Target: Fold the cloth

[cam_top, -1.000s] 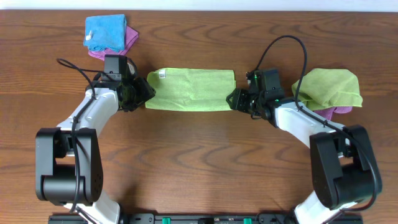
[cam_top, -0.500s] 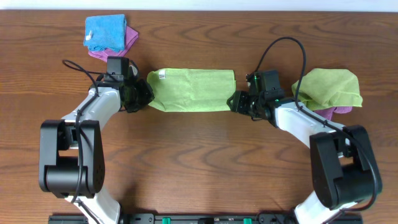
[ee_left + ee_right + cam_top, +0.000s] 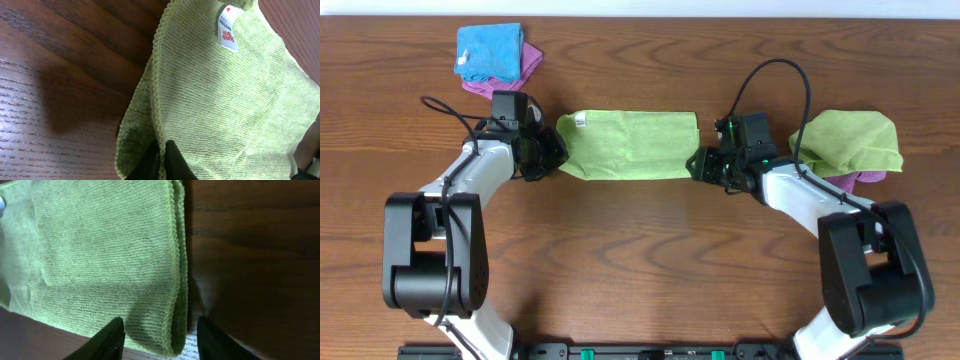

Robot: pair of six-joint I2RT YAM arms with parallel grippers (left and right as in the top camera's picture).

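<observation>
Lime-green microfibre is sitting between my left gripper's fingers. They are pressing together at the near corner of the cloth, apparently pinching its hem (the tips are running off the bottom of the wrist view, so I am unsure how much they are holding). My right gripper is about half open and closing, its fingers straddling the opposite short end and clamping nothing.

From overhead, the cloth is lying as a long flat strip between my two arms on the wooden table, with its white tag near the left end.

I am judging the risk this way: with only one end pinched, any lift would be dragging the strip crooked and letting its layers slide apart. A thin bite on the hem could also slip free.

I am counting two lime-green cloths: this strip and a rumpled cloth at far right. I am also counting one blue cloth and two purple cloths, one under the blue and one under the rumpled green.
</observation>
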